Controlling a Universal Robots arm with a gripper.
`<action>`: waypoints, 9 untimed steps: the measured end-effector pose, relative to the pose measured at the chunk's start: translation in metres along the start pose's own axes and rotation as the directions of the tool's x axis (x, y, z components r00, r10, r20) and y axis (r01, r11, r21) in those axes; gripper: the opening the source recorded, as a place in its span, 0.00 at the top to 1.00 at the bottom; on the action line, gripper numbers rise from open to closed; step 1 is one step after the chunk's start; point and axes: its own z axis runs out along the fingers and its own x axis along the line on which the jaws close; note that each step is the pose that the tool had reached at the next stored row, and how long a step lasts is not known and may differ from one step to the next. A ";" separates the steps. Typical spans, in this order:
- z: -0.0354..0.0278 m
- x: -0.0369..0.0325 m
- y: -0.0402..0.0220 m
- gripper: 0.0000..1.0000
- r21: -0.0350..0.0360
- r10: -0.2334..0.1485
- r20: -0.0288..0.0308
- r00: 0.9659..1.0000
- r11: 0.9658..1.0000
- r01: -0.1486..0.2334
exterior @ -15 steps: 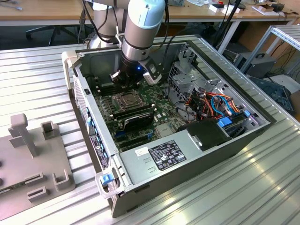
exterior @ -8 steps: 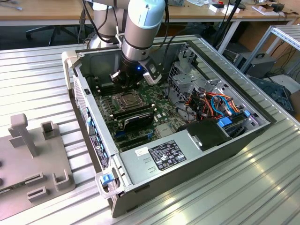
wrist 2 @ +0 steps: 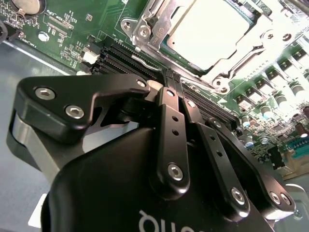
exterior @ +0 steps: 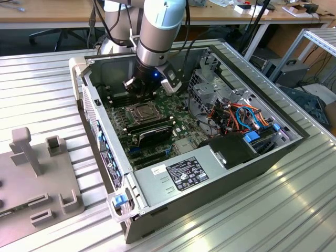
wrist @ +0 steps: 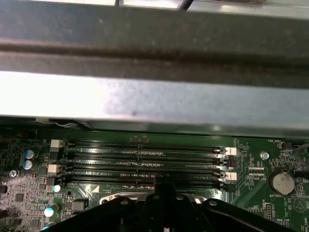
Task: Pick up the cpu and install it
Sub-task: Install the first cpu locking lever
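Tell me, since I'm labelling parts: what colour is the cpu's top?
Pale silver-grey cpu, best in the second wrist view.

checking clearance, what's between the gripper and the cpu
In the second wrist view: black memory slots and the socket's silver metal frame, between the black gripper and the silver-grey square cpu.

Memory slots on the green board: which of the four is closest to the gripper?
The end slot beside the socket's metal frame; the gripper hangs right by it, and the other three lie farther off toward the case wall.
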 end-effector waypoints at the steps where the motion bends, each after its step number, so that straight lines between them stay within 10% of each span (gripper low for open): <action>1: -0.0006 0.0000 0.0001 0.89 0.000 0.000 0.000 1.000 1.000 0.000; 6: -0.0013 0.0016 0.0003 0.89 0.000 0.000 0.003 1.000 1.000 0.000; 9: -0.0022 0.0091 0.0007 0.89 0.001 -0.003 0.016 1.000 1.000 0.003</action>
